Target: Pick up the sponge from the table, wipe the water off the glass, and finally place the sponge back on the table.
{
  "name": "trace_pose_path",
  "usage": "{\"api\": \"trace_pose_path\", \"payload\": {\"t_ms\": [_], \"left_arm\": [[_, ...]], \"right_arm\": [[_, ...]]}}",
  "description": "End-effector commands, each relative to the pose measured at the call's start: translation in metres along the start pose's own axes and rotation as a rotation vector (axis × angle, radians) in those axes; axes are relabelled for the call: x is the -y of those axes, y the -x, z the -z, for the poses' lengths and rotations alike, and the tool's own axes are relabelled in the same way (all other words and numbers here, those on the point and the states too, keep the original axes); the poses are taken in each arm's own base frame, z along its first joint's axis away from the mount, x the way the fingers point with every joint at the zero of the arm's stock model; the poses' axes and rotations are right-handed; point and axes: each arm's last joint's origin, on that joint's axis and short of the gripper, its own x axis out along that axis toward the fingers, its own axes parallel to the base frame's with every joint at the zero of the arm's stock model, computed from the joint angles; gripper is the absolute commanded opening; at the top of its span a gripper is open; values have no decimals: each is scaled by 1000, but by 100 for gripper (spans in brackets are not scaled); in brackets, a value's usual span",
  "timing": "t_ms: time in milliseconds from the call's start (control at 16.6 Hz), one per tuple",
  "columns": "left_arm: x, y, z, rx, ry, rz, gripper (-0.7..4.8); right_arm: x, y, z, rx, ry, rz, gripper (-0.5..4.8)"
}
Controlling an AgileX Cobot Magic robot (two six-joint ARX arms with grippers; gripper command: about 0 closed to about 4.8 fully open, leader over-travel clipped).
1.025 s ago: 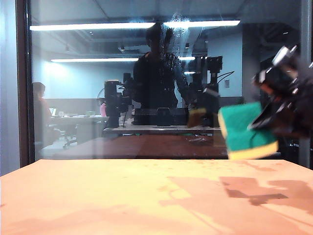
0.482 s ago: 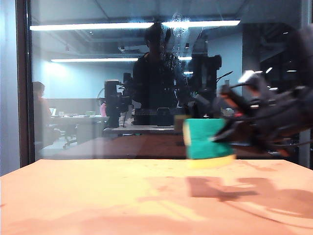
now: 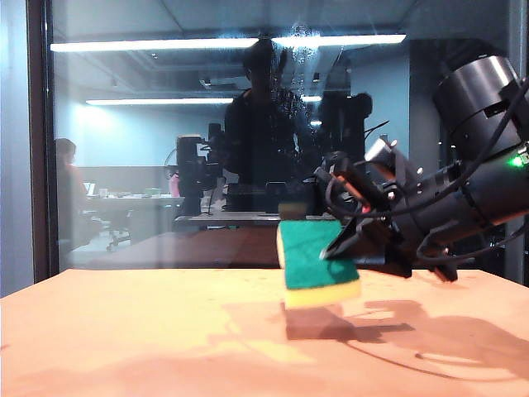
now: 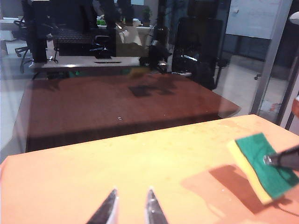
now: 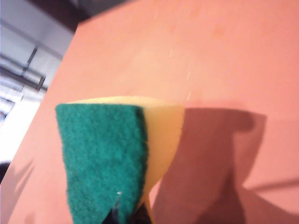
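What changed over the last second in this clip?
The right tool, shut on the sponge, carried it leftward and down toward the table. The grip held throughout. The left tool shows no earlier picture to compare. The glass is unchanged.

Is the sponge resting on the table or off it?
Off it: the right tool holds the sponge above the table, its shadow showing beneath.

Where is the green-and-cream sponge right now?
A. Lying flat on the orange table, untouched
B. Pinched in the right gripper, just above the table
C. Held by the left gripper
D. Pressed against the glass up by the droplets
B: the right gripper is clamped on the sponge, which hangs low over the table with its shadow beneath.
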Motion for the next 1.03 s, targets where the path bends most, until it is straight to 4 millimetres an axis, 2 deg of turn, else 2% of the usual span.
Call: {"api": "trace_pose_path", "payload": {"t_ms": [60,181,301,422,482,543,603,663,1025], "left_arm": [[0,0,-2,14,-7,5,79],[0,0,-2,14,-7,5,78],[0,0,-2,14,-7,5,79],[0,0,-2,13,-7,5,79],[0,0,-2,13,-7,5,79],[0,0,-2,13,-7,5,78],[0,0,-2,13,-7,5,79],[0,0,-2,13,-7,5,79],[0,0,-2,14,-7,5,78]], "right_arm": [[-2,-1,2,-34,-10,-19,55],[-2,-1,1,-29,-9,-21,155],[-3,-1,1,-28,-6,-28,181],[-3,-1,0,-18,-2,-32,180],[-4,-1,-1,-7,3,-35,167],[-4,-1,-2,7,18,-32,116],[-4,0,-4,28,45,-30,14],[-5,0,-6,53,86,-25,-7],[-14,11,-24,215,247,90,-7]]}}
